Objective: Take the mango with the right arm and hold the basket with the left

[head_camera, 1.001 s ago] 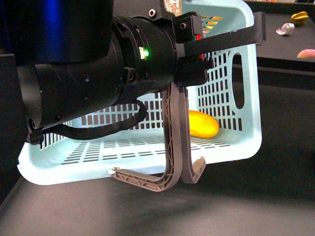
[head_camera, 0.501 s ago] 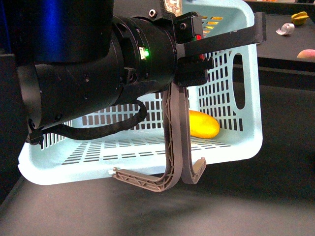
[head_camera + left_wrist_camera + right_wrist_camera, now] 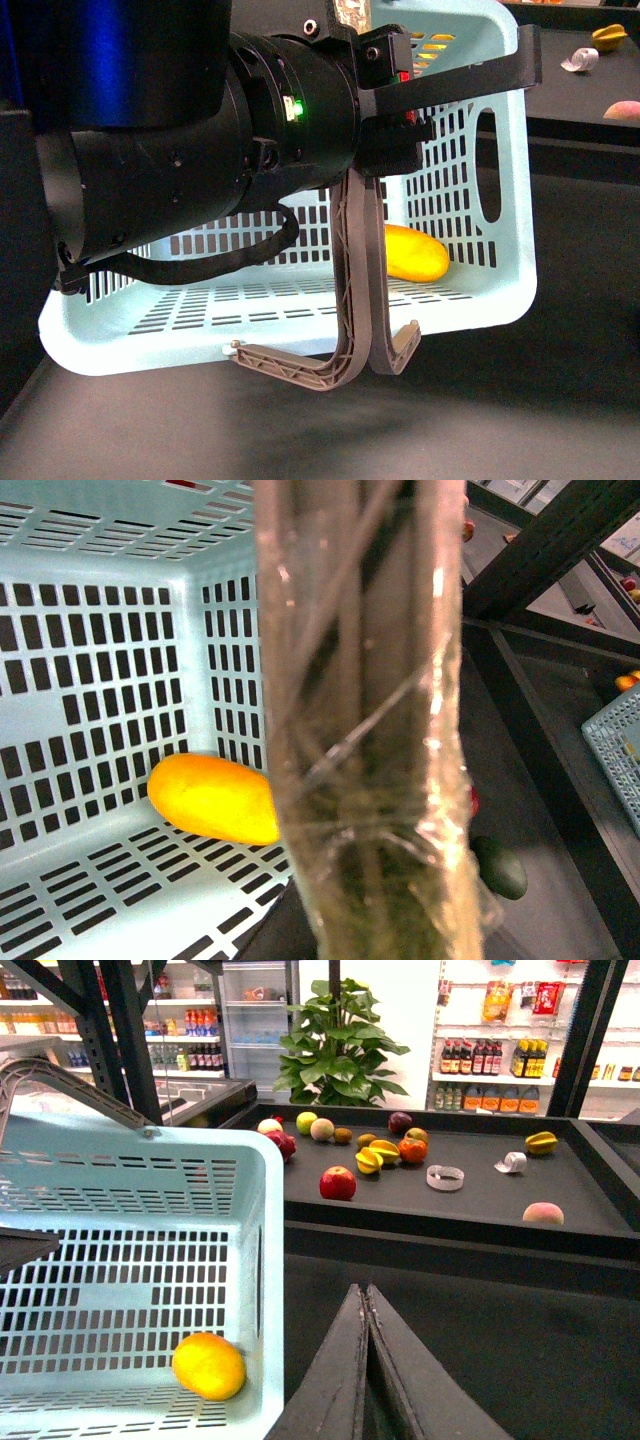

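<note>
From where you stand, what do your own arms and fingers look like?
My left arm is a bulky, glossy black cylinder with a small green light, a looping black cable, red marks and long flat black fingers. Of the right arm, only two slim black fingers show.

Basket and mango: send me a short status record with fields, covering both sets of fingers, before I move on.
mango: inside the basket, lying on its slotted floor near a corner
basket: tilted, its opening towards the front camera
taped handle: runs close across the left wrist view
left fingers: closed on the basket at its handles
right fingers: shut and empty, outside the basket beside its wall
red apple: on the black counter beyond, among other fruit
</note>
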`<state>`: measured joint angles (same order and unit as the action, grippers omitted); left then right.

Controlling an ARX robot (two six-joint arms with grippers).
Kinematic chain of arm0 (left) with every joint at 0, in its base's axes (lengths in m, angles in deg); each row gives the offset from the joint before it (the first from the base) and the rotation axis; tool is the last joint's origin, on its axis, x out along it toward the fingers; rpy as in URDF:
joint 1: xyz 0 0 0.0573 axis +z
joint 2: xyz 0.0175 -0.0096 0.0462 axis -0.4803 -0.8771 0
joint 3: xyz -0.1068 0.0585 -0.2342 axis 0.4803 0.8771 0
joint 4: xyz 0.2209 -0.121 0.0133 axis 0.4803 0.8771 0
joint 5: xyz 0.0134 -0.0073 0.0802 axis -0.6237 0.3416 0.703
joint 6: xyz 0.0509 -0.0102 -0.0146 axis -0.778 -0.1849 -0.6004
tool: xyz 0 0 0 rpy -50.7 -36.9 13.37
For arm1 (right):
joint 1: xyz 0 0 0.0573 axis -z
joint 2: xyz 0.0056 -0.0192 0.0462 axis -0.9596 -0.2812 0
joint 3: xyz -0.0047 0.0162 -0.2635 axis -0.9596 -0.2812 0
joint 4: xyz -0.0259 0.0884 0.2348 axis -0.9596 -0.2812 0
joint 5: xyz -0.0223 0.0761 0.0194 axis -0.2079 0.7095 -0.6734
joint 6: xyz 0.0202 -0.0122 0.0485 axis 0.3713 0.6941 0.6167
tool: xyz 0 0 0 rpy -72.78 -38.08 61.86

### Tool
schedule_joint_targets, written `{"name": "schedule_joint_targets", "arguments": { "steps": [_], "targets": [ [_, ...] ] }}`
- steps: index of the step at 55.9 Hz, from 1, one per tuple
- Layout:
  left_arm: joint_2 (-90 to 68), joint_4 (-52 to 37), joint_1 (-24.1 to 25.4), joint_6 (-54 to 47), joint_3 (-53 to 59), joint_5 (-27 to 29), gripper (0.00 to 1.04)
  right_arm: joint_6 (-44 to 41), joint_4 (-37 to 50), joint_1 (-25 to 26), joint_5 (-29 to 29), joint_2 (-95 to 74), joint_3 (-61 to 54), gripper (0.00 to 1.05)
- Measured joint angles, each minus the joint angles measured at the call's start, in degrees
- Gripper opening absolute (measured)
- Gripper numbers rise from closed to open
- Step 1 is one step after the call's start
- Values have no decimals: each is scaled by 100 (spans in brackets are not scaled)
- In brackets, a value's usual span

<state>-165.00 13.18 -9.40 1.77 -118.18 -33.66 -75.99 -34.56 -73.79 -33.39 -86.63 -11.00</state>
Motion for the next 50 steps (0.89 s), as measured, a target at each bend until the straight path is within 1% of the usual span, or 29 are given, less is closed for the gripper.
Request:
{"name": "schedule_joint_targets", "arguments": {
  "steps": [14,23,24,28,29,30,33,38,46,50],
  "targets": [
    [0,0,0,0,0,7,6,0,0,-2,0,0,0,44],
    [0,0,0,0,0,2,6,0,0,-2,0,0,0,82],
    [0,-2,0,-4,0,33,6,0,0,0,0,0,0,83],
    [-98,-170,-13,-393,-24,660,6,0,0,0,0,0,0,96],
    [-142,-170,-13,-514,-52,879,6,2,0,0,0,0,0,97],
    [-168,-164,-13,-538,-74,979,6,7,0,-2,0,0,0,99],
    [-271,-9,37,-664,-262,1388,6,2,0,0,2,2,0,97],
    [-374,367,168,-485,-673,1652,6,0,0,0,0,4,0,97],
    [-573,857,428,691,-1246,2013,6,0,0,-2,0,4,0,97],
    [-726,1119,608,1659,-1552,2186,6,0,0,-2,0,4,0,97]
  ]
}}
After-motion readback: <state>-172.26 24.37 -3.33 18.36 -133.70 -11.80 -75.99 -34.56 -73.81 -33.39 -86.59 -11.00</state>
